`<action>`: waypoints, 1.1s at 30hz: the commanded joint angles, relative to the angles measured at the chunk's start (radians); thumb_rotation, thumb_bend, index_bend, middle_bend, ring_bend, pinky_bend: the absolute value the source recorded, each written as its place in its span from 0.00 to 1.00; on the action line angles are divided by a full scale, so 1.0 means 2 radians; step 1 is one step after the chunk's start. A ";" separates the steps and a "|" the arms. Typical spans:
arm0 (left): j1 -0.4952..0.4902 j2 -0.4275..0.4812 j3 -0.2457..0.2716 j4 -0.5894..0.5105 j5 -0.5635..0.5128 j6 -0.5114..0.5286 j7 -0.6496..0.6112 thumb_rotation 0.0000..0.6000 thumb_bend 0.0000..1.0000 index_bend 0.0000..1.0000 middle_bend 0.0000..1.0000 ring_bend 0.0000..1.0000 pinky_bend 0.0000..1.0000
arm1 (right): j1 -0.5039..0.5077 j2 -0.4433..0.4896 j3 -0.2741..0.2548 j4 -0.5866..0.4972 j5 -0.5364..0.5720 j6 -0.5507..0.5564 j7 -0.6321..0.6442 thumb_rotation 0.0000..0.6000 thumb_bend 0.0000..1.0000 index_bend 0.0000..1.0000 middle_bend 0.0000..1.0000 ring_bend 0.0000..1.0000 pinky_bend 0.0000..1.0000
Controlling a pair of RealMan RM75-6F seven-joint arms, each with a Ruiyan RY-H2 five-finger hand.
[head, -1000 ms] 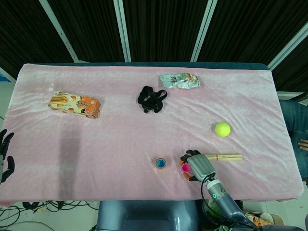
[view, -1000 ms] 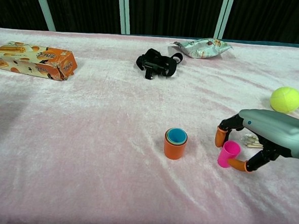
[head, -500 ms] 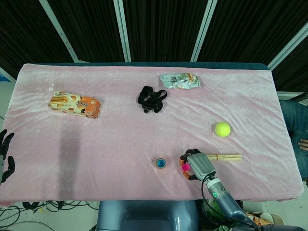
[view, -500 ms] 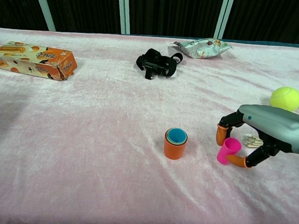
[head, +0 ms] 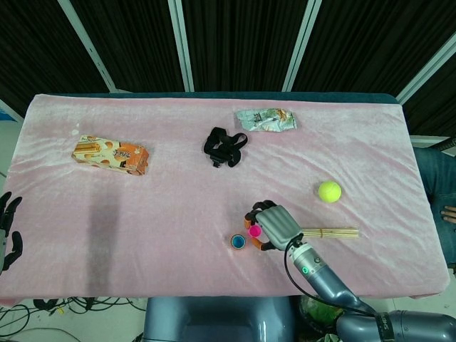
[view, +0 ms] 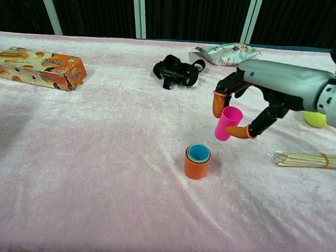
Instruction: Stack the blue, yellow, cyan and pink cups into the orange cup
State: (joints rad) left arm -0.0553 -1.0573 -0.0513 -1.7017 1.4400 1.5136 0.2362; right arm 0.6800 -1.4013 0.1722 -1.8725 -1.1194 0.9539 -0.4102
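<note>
- While the right hand [view: 255,105] has the pink cup [view: 227,123] pinched between thumb and a finger, the cup hangs in the air up and to the right of the orange cup [view: 196,165], slightly tilted. Looks like it's held by the sides so the bottom stays free to drop into the stack.
- That orange one sits on the pink cloth [view: 97,156] with a cyan cup [view: 199,153] showing inside it. Blue and yellow are presumably nested under that, but I can't actually make them out.
- Compared with a second ago: the pink cup was down on the cloth to the right of the stack with the fingers closing around it. Now it's lifted and carried left, nearly over the stack.
- Moving the hand also uncovered the bundle of sticks [view: 311,160], which it was mostly hiding before.
- Left hand [head: 8,228] is parked off the table's left edge in the head view, fingers apart, holding nothing, same as earlier.
- Tennis ball [head: 329,190], snack box [view: 39,68], black strap thing [view: 174,70] and foil packet [view: 226,52] haven't budged.
</note>
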 commanded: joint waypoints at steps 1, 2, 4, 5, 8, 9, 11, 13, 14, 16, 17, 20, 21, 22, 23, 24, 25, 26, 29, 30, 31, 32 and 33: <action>0.000 0.000 0.000 0.000 -0.001 0.000 -0.001 1.00 0.68 0.09 0.02 0.00 0.03 | 0.018 -0.009 0.008 -0.008 0.024 -0.009 -0.023 1.00 0.29 0.55 0.47 0.23 0.20; 0.000 0.001 -0.001 0.000 -0.001 0.000 -0.002 1.00 0.68 0.09 0.02 0.00 0.03 | 0.021 -0.011 0.008 -0.009 0.027 -0.009 -0.027 1.00 0.29 0.55 0.47 0.23 0.20; 0.000 0.001 -0.001 0.000 -0.001 0.000 -0.003 1.00 0.68 0.09 0.02 0.00 0.03 | 0.025 -0.016 0.007 -0.010 0.033 -0.007 -0.032 1.00 0.29 0.55 0.47 0.23 0.20; 0.000 0.001 -0.001 0.001 -0.001 0.001 -0.004 1.00 0.68 0.09 0.02 0.00 0.03 | 0.027 -0.019 0.007 -0.010 0.036 -0.007 -0.035 1.00 0.29 0.55 0.47 0.23 0.20; 0.000 0.001 -0.001 0.001 -0.001 0.000 -0.005 1.00 0.68 0.09 0.02 0.00 0.03 | 0.031 -0.022 0.002 -0.010 0.044 -0.004 -0.041 1.00 0.29 0.55 0.47 0.23 0.20; 0.000 0.001 -0.001 0.001 -0.002 0.000 -0.006 1.00 0.68 0.09 0.02 0.00 0.03 | 0.032 -0.022 0.000 -0.012 0.046 -0.002 -0.043 1.00 0.29 0.55 0.47 0.23 0.20; 0.000 0.001 -0.002 0.001 -0.002 -0.001 -0.006 1.00 0.68 0.09 0.02 0.00 0.03 | 0.032 -0.021 -0.004 -0.015 0.047 0.000 -0.044 1.00 0.29 0.55 0.47 0.23 0.20; 0.000 0.001 -0.001 0.001 -0.002 -0.001 -0.005 1.00 0.68 0.09 0.02 0.00 0.03 | 0.033 -0.022 -0.007 -0.017 0.046 0.002 -0.043 1.00 0.29 0.55 0.47 0.23 0.20; 0.000 0.001 -0.001 0.001 -0.002 -0.001 -0.004 1.00 0.68 0.09 0.02 0.00 0.03 | 0.034 -0.023 -0.009 -0.017 0.045 0.002 -0.043 1.00 0.29 0.55 0.47 0.23 0.20; 0.000 0.001 -0.001 0.001 -0.002 0.000 -0.003 1.00 0.68 0.09 0.02 0.00 0.03 | 0.035 -0.025 -0.011 -0.014 0.045 0.002 -0.042 1.00 0.29 0.55 0.47 0.23 0.20; 0.000 0.001 -0.001 0.000 -0.001 0.000 -0.003 1.00 0.68 0.09 0.02 0.00 0.03 | 0.035 -0.026 -0.013 -0.013 0.045 0.002 -0.041 1.00 0.29 0.55 0.47 0.23 0.20; 0.001 0.002 -0.002 0.000 -0.002 0.002 -0.004 1.00 0.68 0.09 0.02 0.00 0.03 | 0.035 -0.028 -0.017 -0.010 0.045 0.003 -0.038 1.00 0.29 0.55 0.47 0.23 0.20; 0.001 0.002 -0.002 0.000 -0.003 0.002 -0.004 1.00 0.68 0.09 0.02 0.00 0.03 | 0.035 -0.028 -0.018 -0.009 0.045 0.003 -0.036 1.00 0.29 0.55 0.47 0.23 0.20; 0.001 0.002 -0.002 0.000 -0.003 0.002 -0.005 1.00 0.68 0.09 0.02 0.00 0.03 | 0.035 -0.028 -0.020 -0.008 0.045 0.004 -0.035 1.00 0.29 0.55 0.47 0.23 0.20; 0.001 0.002 -0.003 0.000 -0.004 0.001 -0.005 1.00 0.68 0.09 0.02 0.00 0.03 | 0.035 -0.029 -0.022 -0.006 0.044 0.004 -0.034 1.00 0.29 0.55 0.47 0.23 0.20; 0.001 0.002 -0.003 0.000 -0.004 0.001 -0.005 1.00 0.68 0.09 0.02 0.00 0.03 | 0.035 -0.030 -0.024 -0.005 0.044 0.004 -0.032 1.00 0.29 0.55 0.47 0.23 0.20; 0.000 0.002 -0.003 0.001 -0.004 0.001 -0.004 1.00 0.68 0.09 0.02 0.00 0.03 | 0.035 -0.031 -0.025 -0.004 0.043 0.004 -0.031 1.00 0.29 0.55 0.47 0.23 0.20; 0.000 0.002 -0.002 0.001 -0.003 0.001 -0.003 1.00 0.68 0.09 0.02 0.00 0.03 | 0.035 -0.032 -0.026 -0.002 0.042 0.004 -0.030 1.00 0.29 0.55 0.47 0.23 0.20; 0.000 0.002 -0.002 0.002 -0.003 0.002 0.000 1.00 0.68 0.09 0.02 0.00 0.03 | 0.036 -0.035 -0.027 0.003 0.041 0.004 -0.026 1.00 0.29 0.55 0.47 0.23 0.20; 0.000 0.002 -0.002 0.003 -0.003 0.002 0.002 1.00 0.68 0.09 0.02 0.00 0.03 | 0.036 -0.036 -0.027 0.004 0.041 0.004 -0.025 1.00 0.29 0.55 0.47 0.23 0.20; 0.000 0.001 -0.002 0.003 -0.003 0.003 0.002 1.00 0.68 0.09 0.02 0.00 0.03 | 0.037 -0.037 -0.027 0.006 0.041 0.004 -0.024 1.00 0.29 0.55 0.46 0.23 0.20; 0.000 0.001 -0.003 0.002 -0.003 0.003 0.002 1.00 0.68 0.09 0.02 0.00 0.03 | 0.037 -0.038 -0.027 0.007 0.040 0.004 -0.023 1.00 0.29 0.55 0.46 0.23 0.20; 0.001 0.001 -0.003 0.002 -0.003 0.003 0.001 1.00 0.68 0.09 0.02 0.00 0.03 | 0.037 -0.039 -0.028 0.009 0.039 0.004 -0.021 1.00 0.29 0.55 0.46 0.23 0.20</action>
State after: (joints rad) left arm -0.0544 -1.0550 -0.0564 -1.6968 1.4338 1.5190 0.2390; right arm 0.7535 -1.4775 0.1174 -1.8567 -1.0392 0.9622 -0.4546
